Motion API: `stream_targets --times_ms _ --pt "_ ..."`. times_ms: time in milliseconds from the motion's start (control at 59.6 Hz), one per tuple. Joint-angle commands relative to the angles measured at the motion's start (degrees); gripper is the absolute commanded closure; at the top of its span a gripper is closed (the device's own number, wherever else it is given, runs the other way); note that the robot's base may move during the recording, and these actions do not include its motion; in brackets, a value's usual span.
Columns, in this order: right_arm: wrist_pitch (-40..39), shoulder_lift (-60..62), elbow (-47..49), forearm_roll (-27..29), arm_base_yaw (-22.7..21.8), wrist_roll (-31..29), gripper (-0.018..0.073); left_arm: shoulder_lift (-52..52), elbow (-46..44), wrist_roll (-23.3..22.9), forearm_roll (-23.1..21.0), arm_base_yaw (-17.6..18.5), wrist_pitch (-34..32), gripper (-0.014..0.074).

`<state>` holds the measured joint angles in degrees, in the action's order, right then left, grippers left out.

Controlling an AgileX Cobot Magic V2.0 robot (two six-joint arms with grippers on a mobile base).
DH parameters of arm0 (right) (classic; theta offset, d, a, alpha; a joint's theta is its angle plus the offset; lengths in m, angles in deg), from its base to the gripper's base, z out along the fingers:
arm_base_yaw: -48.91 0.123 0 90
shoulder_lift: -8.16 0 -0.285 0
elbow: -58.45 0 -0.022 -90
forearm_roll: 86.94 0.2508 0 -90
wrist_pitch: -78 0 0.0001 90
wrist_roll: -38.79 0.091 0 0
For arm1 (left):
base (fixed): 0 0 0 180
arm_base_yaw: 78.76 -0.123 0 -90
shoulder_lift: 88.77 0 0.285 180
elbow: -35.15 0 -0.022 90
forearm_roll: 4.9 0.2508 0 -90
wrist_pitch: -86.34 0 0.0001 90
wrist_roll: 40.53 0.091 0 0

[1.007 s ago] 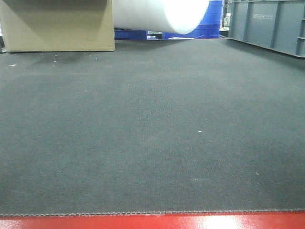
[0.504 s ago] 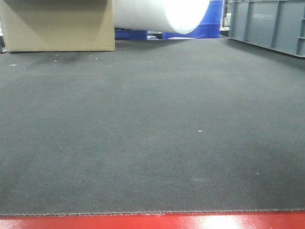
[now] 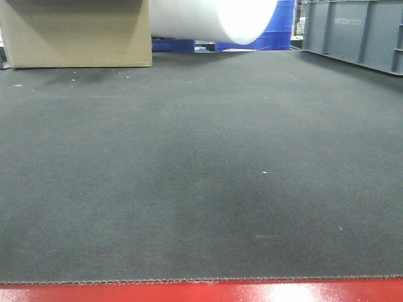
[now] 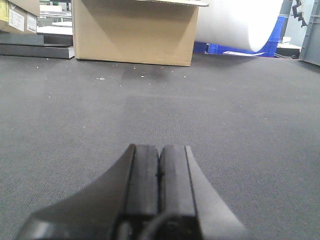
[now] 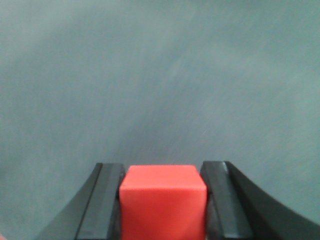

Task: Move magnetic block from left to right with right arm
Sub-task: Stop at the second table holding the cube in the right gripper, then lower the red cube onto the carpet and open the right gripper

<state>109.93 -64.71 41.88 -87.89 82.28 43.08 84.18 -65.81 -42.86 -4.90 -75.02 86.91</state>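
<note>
The magnetic block (image 5: 163,200) is a plain red cube filling the gap between the black fingers of my right gripper (image 5: 163,170), which is shut on it. Behind it the right wrist view holds only blurred grey-green mat, with no contact between block and mat showing. My left gripper (image 4: 160,150) is shut, pads pressed together with nothing between them, low over the dark mat (image 4: 225,115). In the front view neither gripper nor the block appears, only the dark mat (image 3: 201,157).
A cardboard box (image 3: 75,31) stands at the mat's far left, a large white roll (image 3: 214,19) beside it, blue crates (image 3: 277,31) behind. A grey crate (image 3: 352,31) lines the far right. A red edge (image 3: 201,292) runs along the mat's front.
In the front view a soft dark shadow has spread over the middle of the mat. Nothing else there has moved.
</note>
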Motion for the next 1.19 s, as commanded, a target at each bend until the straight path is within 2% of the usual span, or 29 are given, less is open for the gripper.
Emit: stream_targets --times_ms 0,168,369,739,789,873,1024,1175 --pt "-0.7 -4.8 5.1 0.2 0.3 -0.7 0.0473 0.6 0.5 -0.4 0.0 0.2 -5.4 0.0713" --pt "0.5 -16.0 9.3 0.9 0.3 -0.7 0.0473 0.6 0.5 -0.4 0.0 0.2 -5.4 0.0713" --pt "-1.9 -25.5 11.0 4.4 0.3 -0.7 0.0473 0.6 0.5 -0.4 0.0 0.2 -5.4 0.0713" --pt "-3.5 -35.5 11.0 4.4 0.2 -0.7 0.046 0.6 0.5 -0.4 0.0 0.2 -5.4 0.0713" --pt "-3.5 -35.6 11.0 4.4 0.2 -0.7 0.0423 0.6 0.5 -0.4 0.0 0.2 -5.4 0.0713" --pt "-3.5 -35.6 11.0 4.3 0.2 -0.7 0.0284 0.6 0.5 -0.4 0.0 0.2 -5.4 0.0713" --pt "-3.2 -35.3 11.0 3.8 0.2 -0.7 -0.0095 0.6 0.5 -0.4 0.0 0.2 -5.4 0.0713" --pt "-2.3 -33.2 11.1 3.8 0.2 -0.7 -0.0062 0.6 0.5 -0.4 0.0 0.2 -5.4 0.0713"
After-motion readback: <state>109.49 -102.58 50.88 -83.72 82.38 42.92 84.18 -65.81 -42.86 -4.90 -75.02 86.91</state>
